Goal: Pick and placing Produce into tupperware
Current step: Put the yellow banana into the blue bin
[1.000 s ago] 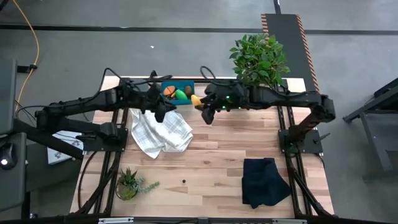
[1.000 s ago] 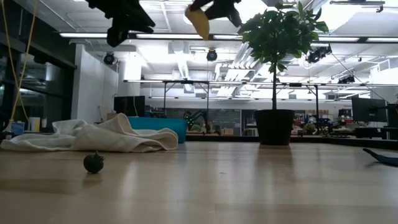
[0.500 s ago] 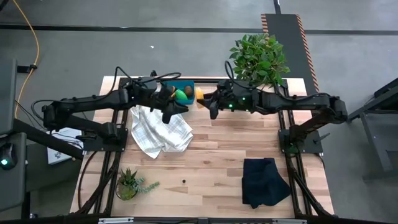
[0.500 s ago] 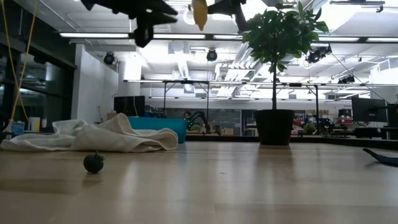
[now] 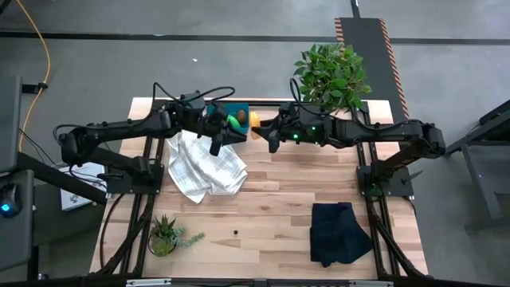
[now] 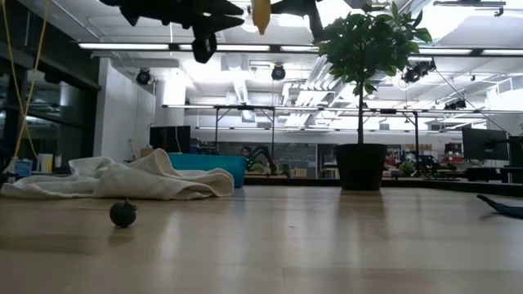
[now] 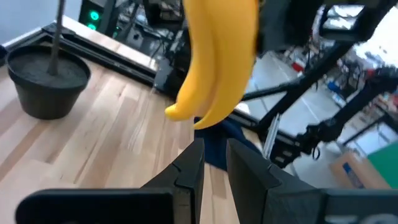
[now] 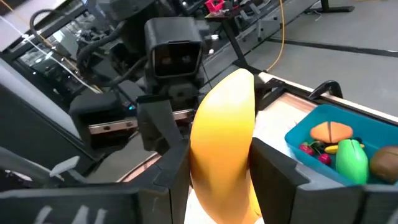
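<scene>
**Banana hanging in the right gripper beside the tupperware**

The right gripper (image 5: 263, 132) is gripping the yellow banana (image 5: 255, 121), its two fingers (image 8: 273, 171) pressing against the fruit's sides, as the right wrist view shows plainly. The banana is being held up in the air, high above the bench (image 5: 279, 191), near the far edge and just to the right of the teal-blue tupperware (image 5: 239, 109). From the low camera the banana (image 6: 261, 15) is hanging almost upright at the very top of the scene, well clear of the wood.

The left gripper (image 5: 215, 142) is hovering over the near right corner of the tupperware and the upper edge of the white checked cloth (image 5: 205, 166). Its fingers (image 7: 186, 174) are sitting narrow, almost together, with only a thin slit between them and nothing in it. Seen from the left wrist, the banana (image 7: 217, 56) is dangling just ahead of those fingertips, apart from them.

Inside the tupperware (image 8: 367, 140) some produce is already lying: a green oval (image 8: 350, 160), an orange piece (image 8: 331, 132) and small red bits (image 8: 311, 149) beside them.

Elsewhere on the bench a tiny dark berry (image 6: 122, 213) is sitting alone toward the near edge, a small spiky potted plant (image 5: 165, 233) is standing at the near left corner, a black folded cloth (image 5: 339, 231) is lying near right, and a leafy bush (image 5: 331, 76) is standing at the far right corner.
</scene>
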Motion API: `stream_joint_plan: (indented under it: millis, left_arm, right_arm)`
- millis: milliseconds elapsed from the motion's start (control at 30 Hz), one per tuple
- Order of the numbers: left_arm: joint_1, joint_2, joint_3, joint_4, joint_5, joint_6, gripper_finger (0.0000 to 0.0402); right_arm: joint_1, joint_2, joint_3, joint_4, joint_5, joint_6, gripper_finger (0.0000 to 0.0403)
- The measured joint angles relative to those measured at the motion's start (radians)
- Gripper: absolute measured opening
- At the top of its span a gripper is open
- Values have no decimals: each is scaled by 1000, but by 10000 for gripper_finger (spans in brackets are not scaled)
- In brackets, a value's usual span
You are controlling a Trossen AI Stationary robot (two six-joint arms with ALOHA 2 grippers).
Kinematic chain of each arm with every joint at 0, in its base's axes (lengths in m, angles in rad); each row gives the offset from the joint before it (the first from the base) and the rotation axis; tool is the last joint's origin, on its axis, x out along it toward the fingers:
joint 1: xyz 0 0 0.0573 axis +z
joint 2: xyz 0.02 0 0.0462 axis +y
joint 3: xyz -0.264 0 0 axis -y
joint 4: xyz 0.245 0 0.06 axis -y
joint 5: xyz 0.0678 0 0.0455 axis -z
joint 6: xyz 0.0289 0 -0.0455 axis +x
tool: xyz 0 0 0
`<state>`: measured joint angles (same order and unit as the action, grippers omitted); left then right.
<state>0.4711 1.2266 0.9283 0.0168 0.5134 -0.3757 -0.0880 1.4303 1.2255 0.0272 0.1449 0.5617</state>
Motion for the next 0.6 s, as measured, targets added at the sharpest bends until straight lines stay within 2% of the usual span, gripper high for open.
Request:
stream_joint_plan:
  millis: [400, 500, 600]
  left_arm:
    - [-46, 19, -1, 5, 18, 217, 59]
    - [-47, 19, -1, 5, 17, 230, 82]
    - [-46, 19, -1, 4, -18, 213, 131]
  right_arm:
    - [45, 0, 0, -17, 30, 22, 129]
    - [53, 0, 0, -16, 30, 27, 129]
    - [61, 0, 0, -16, 37, 37, 129]
